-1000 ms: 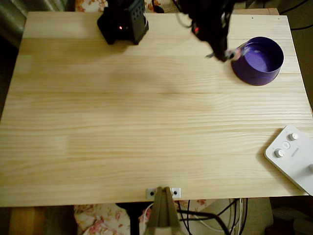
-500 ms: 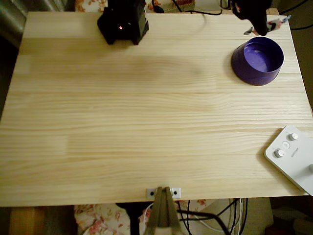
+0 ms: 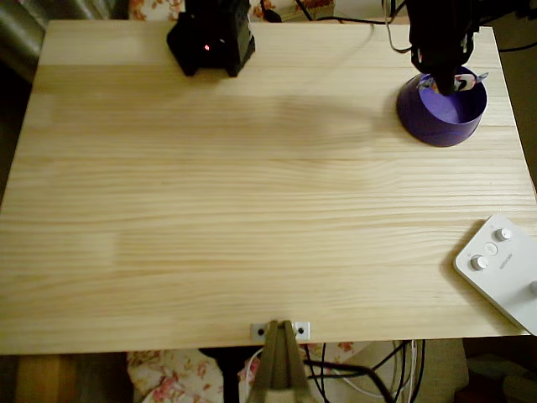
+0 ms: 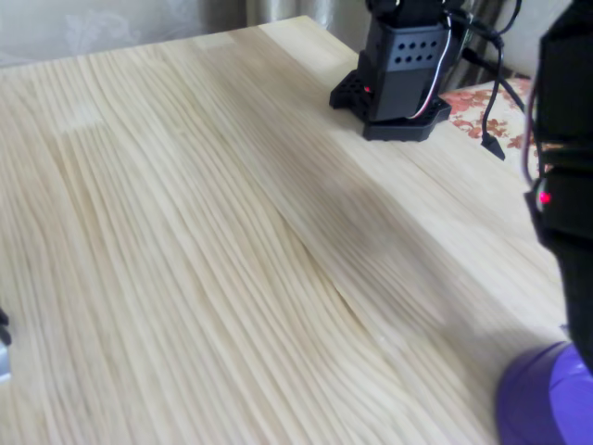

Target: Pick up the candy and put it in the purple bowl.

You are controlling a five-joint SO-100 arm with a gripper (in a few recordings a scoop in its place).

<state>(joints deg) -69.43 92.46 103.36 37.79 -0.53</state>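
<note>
Candy (wrapped) sits pinched in the hand above purple bowl.

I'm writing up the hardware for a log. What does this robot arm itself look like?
The arm is black all over, with boxy segments. Its black base has a perforated side panel, and a small red light glows on it. Another red light shows on the arm near the bowl. Thin cables, black, white and reddish, run along it.
</note>
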